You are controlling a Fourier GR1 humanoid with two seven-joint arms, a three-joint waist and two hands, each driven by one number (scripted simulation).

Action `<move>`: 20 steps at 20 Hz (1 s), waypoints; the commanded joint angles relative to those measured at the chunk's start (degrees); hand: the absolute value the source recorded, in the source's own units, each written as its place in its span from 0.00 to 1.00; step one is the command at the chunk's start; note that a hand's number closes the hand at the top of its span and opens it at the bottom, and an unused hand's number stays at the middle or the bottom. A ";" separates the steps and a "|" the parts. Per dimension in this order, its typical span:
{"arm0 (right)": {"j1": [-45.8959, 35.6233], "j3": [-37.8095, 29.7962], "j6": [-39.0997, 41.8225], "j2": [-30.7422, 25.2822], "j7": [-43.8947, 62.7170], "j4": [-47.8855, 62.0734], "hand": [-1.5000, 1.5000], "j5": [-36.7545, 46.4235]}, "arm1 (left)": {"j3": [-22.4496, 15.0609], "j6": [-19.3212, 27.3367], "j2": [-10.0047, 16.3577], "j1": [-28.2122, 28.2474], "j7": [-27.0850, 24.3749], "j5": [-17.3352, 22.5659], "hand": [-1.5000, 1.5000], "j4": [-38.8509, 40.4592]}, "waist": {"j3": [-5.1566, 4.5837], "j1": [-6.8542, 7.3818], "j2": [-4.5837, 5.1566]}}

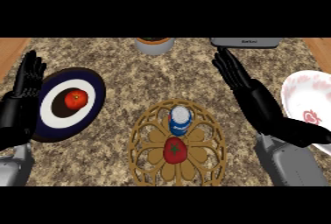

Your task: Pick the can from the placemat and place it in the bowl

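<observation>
The can (180,120) is seen upright on the placemat (155,138), below and left of the right hand's (249,94) fingertips and well apart from them. Those fingers are held straight, nothing grasped; the bowl (304,94) lies just to their right. The left hand (26,85) is rested at the left edge, fingers straight and upward, nothing held.

The speckled counter (123,61) carries a lattice placemat (145,146), a blue-ringed plate (92,83), a pink-patterned bowl (301,89) and a pot (155,46).
</observation>
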 commanded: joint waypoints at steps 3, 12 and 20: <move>-3.97 -1.48 -11.16 6.18 12.92 4.40 0.00 1.91 | 1.29 -3.61 -2.54 -0.64 4.84 7.54 0.50 -0.20 | 0.34 -0.54 1.27; 0.06 1.36 -36.79 4.51 31.54 12.59 0.00 28.32 | 0.51 -8.22 -6.71 3.90 8.80 16.44 0.50 1.64 | 0.22 -1.00 0.95; -16.16 5.75 -18.27 -4.81 53.97 15.52 0.00 38.21 | 2.86 -10.23 -5.82 3.06 10.10 19.13 0.50 1.32 | 0.26 -0.71 0.94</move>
